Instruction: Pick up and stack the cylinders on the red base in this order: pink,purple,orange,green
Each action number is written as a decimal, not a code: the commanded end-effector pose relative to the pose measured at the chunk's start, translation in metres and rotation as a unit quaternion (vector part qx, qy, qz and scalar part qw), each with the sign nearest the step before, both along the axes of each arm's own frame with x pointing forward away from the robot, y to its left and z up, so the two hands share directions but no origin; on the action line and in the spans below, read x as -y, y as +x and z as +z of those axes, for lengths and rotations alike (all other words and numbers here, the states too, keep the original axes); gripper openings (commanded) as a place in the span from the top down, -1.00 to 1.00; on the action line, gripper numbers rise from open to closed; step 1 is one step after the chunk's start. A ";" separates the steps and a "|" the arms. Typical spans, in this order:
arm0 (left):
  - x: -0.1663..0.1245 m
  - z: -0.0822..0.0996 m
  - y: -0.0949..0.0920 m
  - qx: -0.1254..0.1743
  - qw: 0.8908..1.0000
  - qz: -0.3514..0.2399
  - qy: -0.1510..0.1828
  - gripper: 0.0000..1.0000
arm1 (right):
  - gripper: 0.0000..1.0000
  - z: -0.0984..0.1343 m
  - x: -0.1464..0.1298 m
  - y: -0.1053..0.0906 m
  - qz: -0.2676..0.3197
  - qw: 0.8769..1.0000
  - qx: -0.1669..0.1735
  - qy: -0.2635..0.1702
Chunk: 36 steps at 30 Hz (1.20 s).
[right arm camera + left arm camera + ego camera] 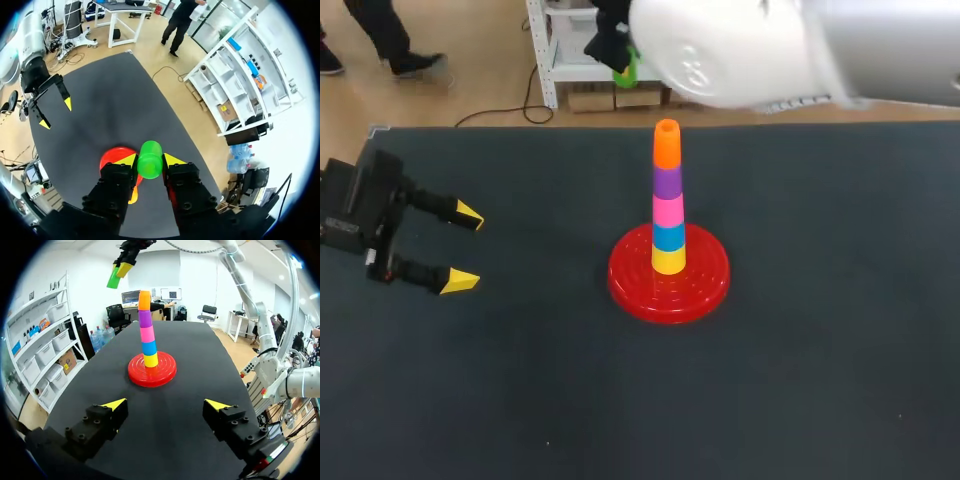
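My right gripper (150,161): fingers clamped on the green cylinder (150,159) from both sides, cylinder lying crosswise between the yellow tips. Held high over the table (840,380), clear of the stack top, touching nothing else.

The red base (668,283) sits near the table's middle. Stacked on it, bottom to top: yellow cylinder (668,261), blue cylinder (668,238), pink cylinder (668,211), purple cylinder (667,181), orange cylinder (666,146). Column upright, orange topmost, nothing on it.

My left gripper (460,250): fingers wide apart, holding nothing, low at the table's left side, well apart from the base, tips pointing toward it
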<state>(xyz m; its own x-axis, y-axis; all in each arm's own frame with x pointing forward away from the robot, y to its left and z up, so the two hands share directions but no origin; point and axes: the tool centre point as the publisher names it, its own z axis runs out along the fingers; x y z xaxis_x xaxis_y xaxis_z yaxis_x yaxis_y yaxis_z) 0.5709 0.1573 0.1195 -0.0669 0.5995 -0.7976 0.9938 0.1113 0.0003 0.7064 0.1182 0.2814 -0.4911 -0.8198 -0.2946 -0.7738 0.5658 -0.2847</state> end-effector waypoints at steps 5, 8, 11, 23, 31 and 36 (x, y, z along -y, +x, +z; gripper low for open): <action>0.000 -0.002 -0.001 0.002 1.000 0.001 -0.002 -1.00 | 1.00 0.003 0.019 -0.015 0.003 1.000 0.006 0.016; 0.000 -0.002 -0.001 0.002 1.000 0.001 -0.002 -1.00 | 1.00 0.009 0.025 -0.022 0.004 1.000 0.005 0.019; 0.000 -0.002 -0.001 0.002 1.000 0.001 -0.002 -1.00 | 1.00 0.014 0.032 -0.031 0.006 1.000 0.006 0.017; 0.000 -0.002 -0.001 0.002 1.000 0.001 -0.002 -1.00 | 1.00 0.022 0.046 -0.062 0.022 1.000 -0.007 -0.012; 0.000 -0.002 -0.001 0.002 1.000 0.001 -0.002 -1.00 | 1.00 0.022 0.049 -0.076 0.039 0.998 -0.037 -0.022; 0.000 -0.002 -0.001 0.002 1.000 0.001 -0.002 -1.00 | 1.00 0.021 0.047 -0.079 0.046 0.998 -0.042 -0.026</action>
